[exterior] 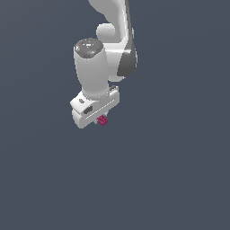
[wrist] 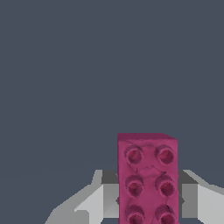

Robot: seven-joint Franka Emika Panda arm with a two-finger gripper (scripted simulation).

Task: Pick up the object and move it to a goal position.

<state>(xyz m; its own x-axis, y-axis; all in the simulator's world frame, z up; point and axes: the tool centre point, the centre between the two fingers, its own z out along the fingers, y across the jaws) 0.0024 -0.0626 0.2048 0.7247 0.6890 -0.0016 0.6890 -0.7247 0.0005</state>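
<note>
The claw (exterior: 99, 117) grips the pink brick (exterior: 103, 120) between its fingers (wrist: 197, 201); pickup looks done, and the carry to the unmarked goal comes next.

The brick (wrist: 148, 179) sits between my two fingers (wrist: 94, 201), one finger on each of its long sides, with both pressed against it. Its studded face is turned up toward my wrist, and its long axis runs out ahead of my jaws, so the far end juts past my fingertips. In the exterior view the brick (exterior: 103, 120) hangs just under my gripper (exterior: 99, 119), tucked against the underside of my hand, toward the exterior view's right of the hand's middle. My wrist and arm (exterior: 92, 67) rise straight above it. The floor (exterior: 170, 179) lies below.
</note>
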